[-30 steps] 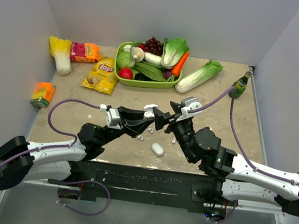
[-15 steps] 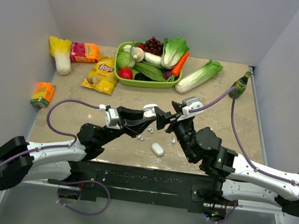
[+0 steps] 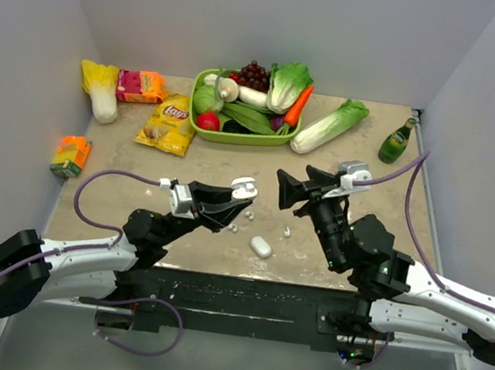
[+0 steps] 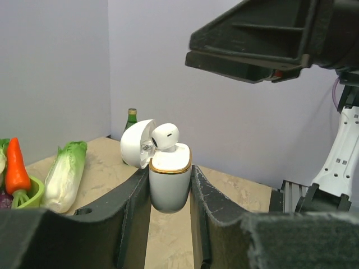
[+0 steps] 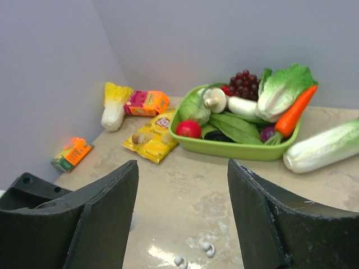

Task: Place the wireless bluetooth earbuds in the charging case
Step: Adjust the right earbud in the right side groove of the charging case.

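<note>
My left gripper (image 3: 238, 198) (image 4: 170, 188) is shut on the white charging case (image 4: 168, 182) (image 3: 245, 186), held upright above the table with its lid (image 4: 136, 149) swung open. One of the earbuds (image 4: 165, 136) sits in the case's top, its head above the gold rim. My right gripper (image 3: 282, 190) (image 5: 182, 168) hangs open and empty a short way right of the case, apart from it. Two loose earbuds (image 5: 207, 248) (image 5: 180, 261) lie on the table below it. In the top view I see loose earbuds (image 3: 248, 214) (image 3: 287, 231) under the arms.
A second, closed white case (image 3: 261, 246) lies near the front edge. At the back stand a green tray (image 3: 235, 137) of vegetables, a chips bag (image 3: 166, 124), a cabbage (image 3: 329, 125) and a green bottle (image 3: 396, 142). An orange carton (image 3: 70, 155) lies at the left.
My right gripper has pulled back to the right, away from the case it was pressed against. The left gripper has shifted slightly left with the case.
</note>
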Tool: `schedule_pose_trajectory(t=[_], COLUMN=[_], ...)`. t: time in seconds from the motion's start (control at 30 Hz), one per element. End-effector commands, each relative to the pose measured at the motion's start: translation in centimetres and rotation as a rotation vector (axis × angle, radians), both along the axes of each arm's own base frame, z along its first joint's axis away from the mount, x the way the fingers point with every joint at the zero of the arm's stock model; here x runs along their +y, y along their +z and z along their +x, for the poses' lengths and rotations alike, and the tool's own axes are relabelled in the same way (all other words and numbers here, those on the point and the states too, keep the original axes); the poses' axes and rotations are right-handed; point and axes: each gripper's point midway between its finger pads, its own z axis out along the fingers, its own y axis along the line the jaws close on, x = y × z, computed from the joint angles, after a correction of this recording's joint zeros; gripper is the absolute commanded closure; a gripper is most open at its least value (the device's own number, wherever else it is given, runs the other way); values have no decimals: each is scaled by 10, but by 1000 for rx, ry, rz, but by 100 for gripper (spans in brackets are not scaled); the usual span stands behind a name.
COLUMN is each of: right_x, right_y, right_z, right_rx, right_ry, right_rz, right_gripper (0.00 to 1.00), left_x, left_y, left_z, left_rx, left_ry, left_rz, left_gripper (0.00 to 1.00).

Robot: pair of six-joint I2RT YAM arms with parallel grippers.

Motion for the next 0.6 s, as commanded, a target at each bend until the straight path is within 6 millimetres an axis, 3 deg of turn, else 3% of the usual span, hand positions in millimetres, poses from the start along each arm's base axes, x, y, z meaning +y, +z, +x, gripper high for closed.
schedule_pose_trajectory(t=[0.0, 0.07, 0.17, 0.23, 0.43, 0.57], right_x=[-10, -13, -10, 7, 35, 34], right_y=[-29, -45, -52, -49, -39, -37], right_z=[19, 22, 15, 0, -37, -54], right_rx=[117, 159, 151, 123, 52, 37], right_ry=[-104, -99, -8, 134, 423, 516], right_rz=[-39, -46, -29, -25, -78, -129], right_gripper=[33, 34, 36, 37, 35, 34], left_x=[36, 39, 40, 40, 41, 40], left_y=[60, 58, 49, 42, 41, 39], left_z=[-39, -61, -82, -95, -116, -114], left_rx=[-215, -288, -332, -375, -464, -469], left_ry=[-37, -109, -188, -234, -316, -312], left_rz=[-218, -206, -172, -153, -165, -166], left_gripper=[100, 100, 100, 100, 100, 100])
